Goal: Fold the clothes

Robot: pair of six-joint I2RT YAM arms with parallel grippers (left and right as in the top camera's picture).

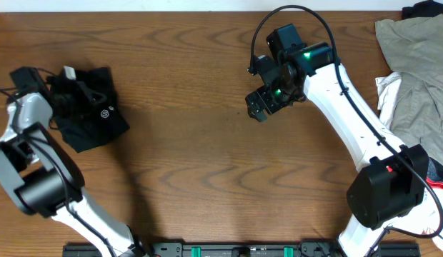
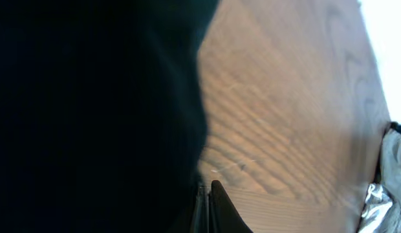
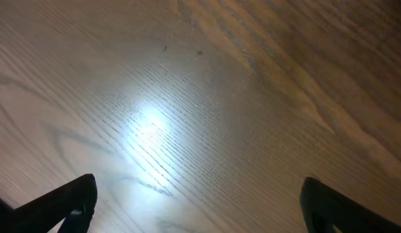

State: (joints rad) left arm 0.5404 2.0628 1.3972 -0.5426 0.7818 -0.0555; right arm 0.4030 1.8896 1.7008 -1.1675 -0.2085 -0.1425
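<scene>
The clothes (image 1: 93, 114), a black garment with a small white logo (image 1: 105, 112), lie folded compactly at the table's left. My left gripper (image 1: 66, 94) sits on the garment's upper left part. In the left wrist view its fingers (image 2: 216, 197) are pressed together at the edge of the black fabric (image 2: 90, 116), which fills the left half of that view; the gripper (image 2: 207, 194) is shut on the cloth. My right gripper (image 1: 256, 108) hovers over bare wood near the table's upper middle, far from the garment. Its jaws (image 3: 199, 204) stand wide open with nothing between them.
A beige-khaki garment (image 1: 418, 64) lies at the right edge of the wooden table (image 1: 207, 164), with a white cloth (image 1: 389, 89) beside it and a red item (image 1: 436, 184) lower down. Pale fabric (image 2: 388, 175) shows at the far right of the left wrist view.
</scene>
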